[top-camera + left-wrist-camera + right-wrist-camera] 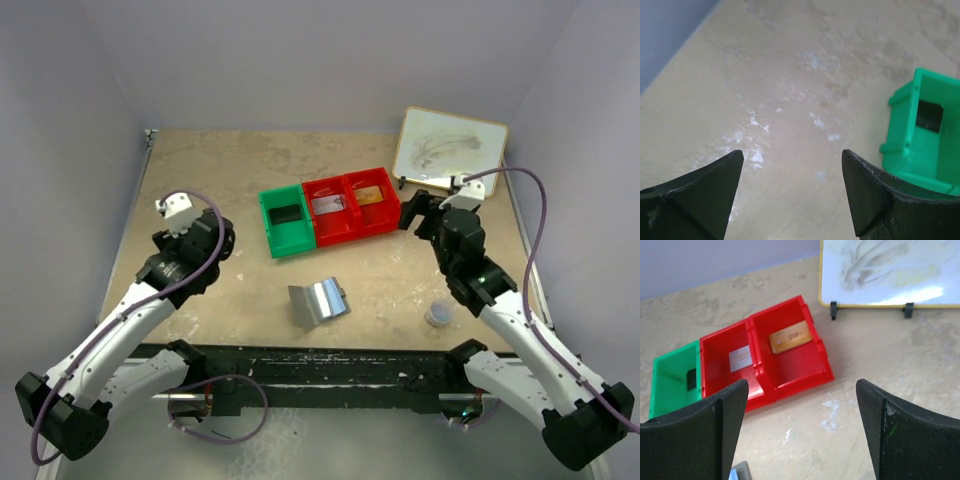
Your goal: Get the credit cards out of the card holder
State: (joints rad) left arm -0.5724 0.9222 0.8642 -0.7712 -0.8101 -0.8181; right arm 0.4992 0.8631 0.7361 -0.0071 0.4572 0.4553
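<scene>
Spread wide, pinching nothing: left gripper [792, 155] mid-left, right gripper [802, 385] right of the bins [340, 232]. Open at centre: card holder [320, 300]. Inside bins: credit cards [790, 336], green bin's one dark, indistinct.

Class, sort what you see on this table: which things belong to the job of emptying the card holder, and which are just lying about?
Belongs: card holder, lying open; gold card; silver card; dark card.
Lying about: whiteboard; round puck; red bins and green bin, which only hold the cards.
</scene>
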